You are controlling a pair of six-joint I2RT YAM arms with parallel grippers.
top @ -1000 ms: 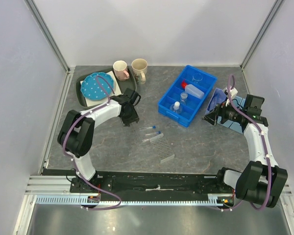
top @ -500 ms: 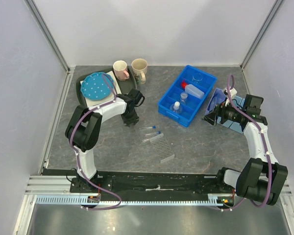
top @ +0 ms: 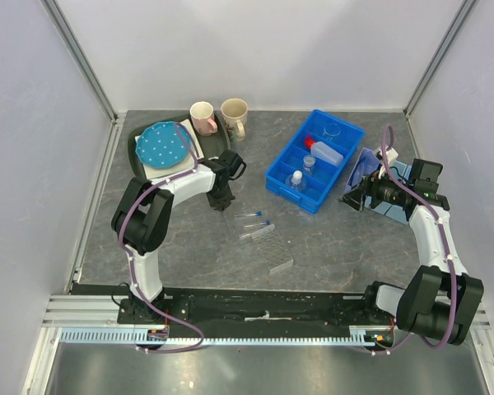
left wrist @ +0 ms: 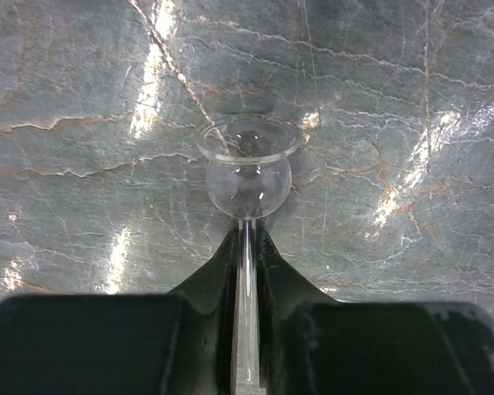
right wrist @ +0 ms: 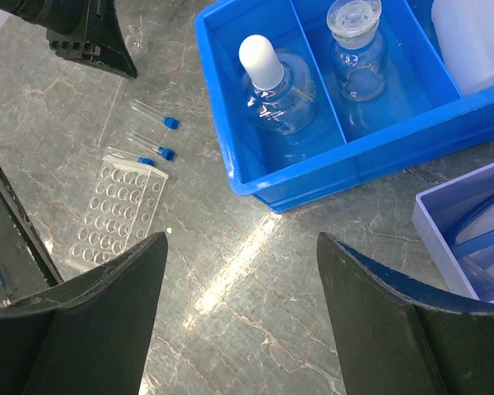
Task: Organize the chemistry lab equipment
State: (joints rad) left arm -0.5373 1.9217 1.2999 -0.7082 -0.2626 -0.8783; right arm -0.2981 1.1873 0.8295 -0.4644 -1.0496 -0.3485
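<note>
While left tool [left wrist: 247, 240] pinches glass funnel [left wrist: 249, 177] by stem, bulb ahead, right tool [right wrist: 243, 240] wide.

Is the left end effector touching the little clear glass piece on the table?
Touching. Left wrist view: the left end effector pinches the clear glass piece by its thin stem, no gap visible.

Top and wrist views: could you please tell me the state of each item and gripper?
left gripper: shut on the glass funnel's stem.
glass funnel: gripped by its stem.
right gripper: open, empty.
blue-capped tubes: capped, lying on the table.
tube rack: lying flat, empty.
dropper bottle: upright in the blue bin.
</note>
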